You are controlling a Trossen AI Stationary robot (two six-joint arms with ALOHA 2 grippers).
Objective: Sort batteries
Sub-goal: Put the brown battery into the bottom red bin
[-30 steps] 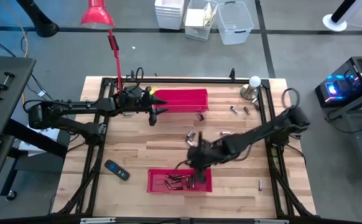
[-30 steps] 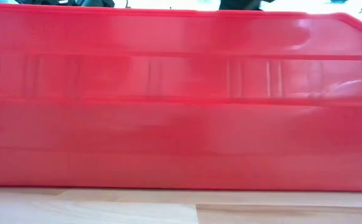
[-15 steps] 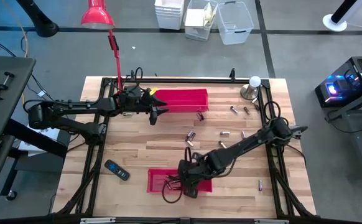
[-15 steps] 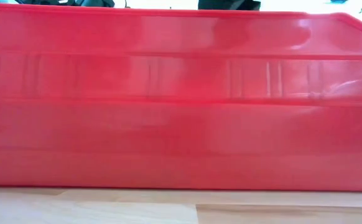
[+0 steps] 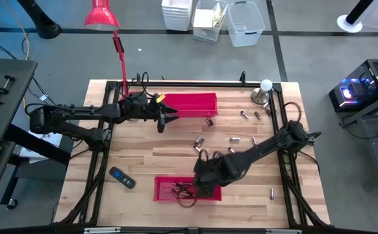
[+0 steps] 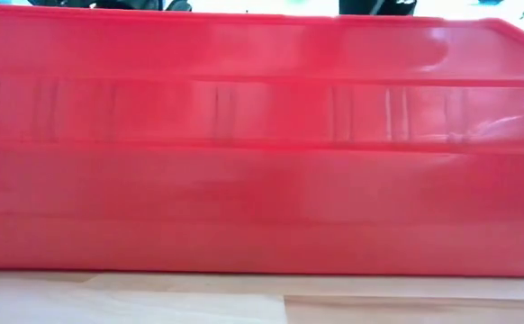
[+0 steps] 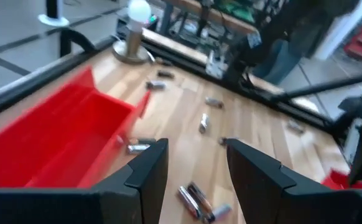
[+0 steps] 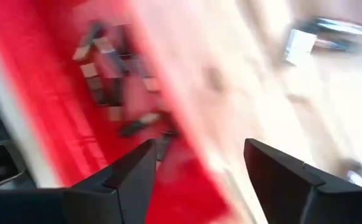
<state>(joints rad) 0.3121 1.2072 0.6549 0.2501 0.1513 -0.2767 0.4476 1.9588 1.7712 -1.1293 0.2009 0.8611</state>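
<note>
Here the right claw (image 8: pixel 196 168) gapes wide and empty above the batteries (image 8: pixel 109 68) in the near red tray (image 5: pixel 163 188).

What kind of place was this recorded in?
Probably a robotics lab or workshop: a framed wooden table on a grey floor, clear storage bins behind it, and lit computer gear alongside.

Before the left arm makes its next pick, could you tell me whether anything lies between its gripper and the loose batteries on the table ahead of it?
Nothing visible does. The left gripper has open fingers, with only bare table between it and the loose batteries.
</note>
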